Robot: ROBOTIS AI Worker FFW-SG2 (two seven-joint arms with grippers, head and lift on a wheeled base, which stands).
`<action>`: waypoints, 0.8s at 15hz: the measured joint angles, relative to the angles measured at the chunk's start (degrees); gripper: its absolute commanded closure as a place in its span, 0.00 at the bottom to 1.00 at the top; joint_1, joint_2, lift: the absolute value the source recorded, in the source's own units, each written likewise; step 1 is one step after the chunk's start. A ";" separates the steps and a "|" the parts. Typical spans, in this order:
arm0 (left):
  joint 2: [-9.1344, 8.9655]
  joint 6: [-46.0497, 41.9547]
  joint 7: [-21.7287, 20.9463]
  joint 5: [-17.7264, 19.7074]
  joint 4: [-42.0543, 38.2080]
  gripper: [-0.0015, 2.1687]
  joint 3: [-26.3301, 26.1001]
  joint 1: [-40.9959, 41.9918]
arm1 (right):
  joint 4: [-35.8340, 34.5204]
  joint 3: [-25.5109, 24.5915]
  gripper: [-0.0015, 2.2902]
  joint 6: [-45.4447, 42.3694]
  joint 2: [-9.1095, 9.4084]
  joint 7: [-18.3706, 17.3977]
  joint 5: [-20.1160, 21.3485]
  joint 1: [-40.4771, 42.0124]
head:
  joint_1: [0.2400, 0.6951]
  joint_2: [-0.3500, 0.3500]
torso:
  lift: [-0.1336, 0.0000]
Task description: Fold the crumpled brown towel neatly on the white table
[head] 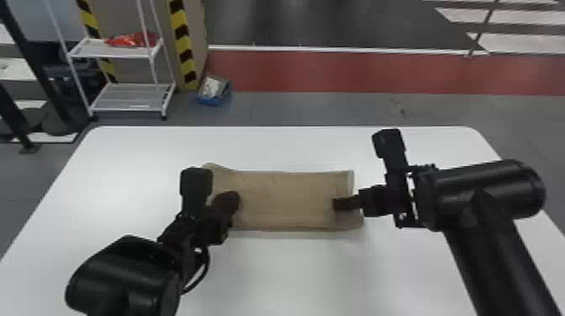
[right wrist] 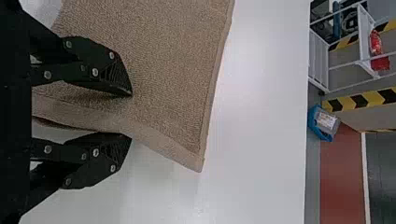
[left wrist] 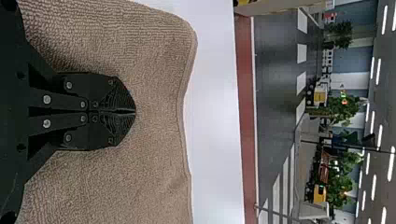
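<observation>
The brown towel is ribbed, matt cloth; the white table looks smooth.

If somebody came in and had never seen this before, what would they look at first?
Probably the two big black robot arms, the left arm with its jaws shut over one end of the towel and the right arm with its jaws open at the other end. Next might be that brown towel, stretched across the middle of the white table. Then maybe the yellow-and-black stripes behind, towards the left.
</observation>
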 measured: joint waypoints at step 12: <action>0.60 0.30 -1.40 1.90 -9.30 0.93 1.86 3.12 | 0.21 -5.00 0.70 -1.87 -1.80 3.22 -3.78 0.38 | 1.00 0.41 | 0.07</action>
